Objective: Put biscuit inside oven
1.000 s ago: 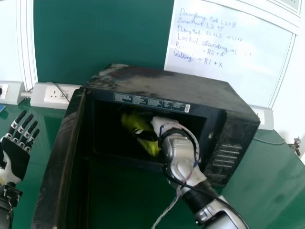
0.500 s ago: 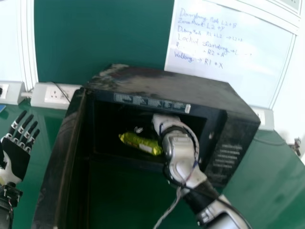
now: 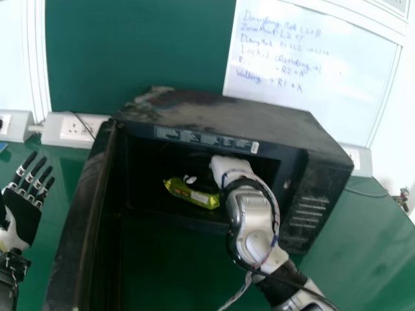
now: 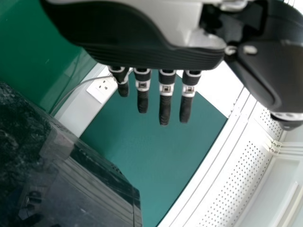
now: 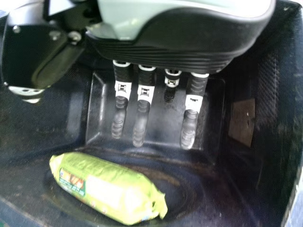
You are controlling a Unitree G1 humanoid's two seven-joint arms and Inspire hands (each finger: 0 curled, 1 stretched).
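Biscuit packet [image 5: 106, 188]: one, lying inside oven [image 3: 227, 120]; placing apparently done. Right hand [image 5: 161, 42]: fingers straight, holding nothing; next, careful withdrawal. Left hand [image 3: 23, 214]: fingers extended, idle.

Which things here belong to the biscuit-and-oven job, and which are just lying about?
Part of the job:
oven, door open
biscuit packet, lying inside it
right hand, also inside, fingers off the packet

Just there:
left hand, idle
whiteboard with handwriting
socket box
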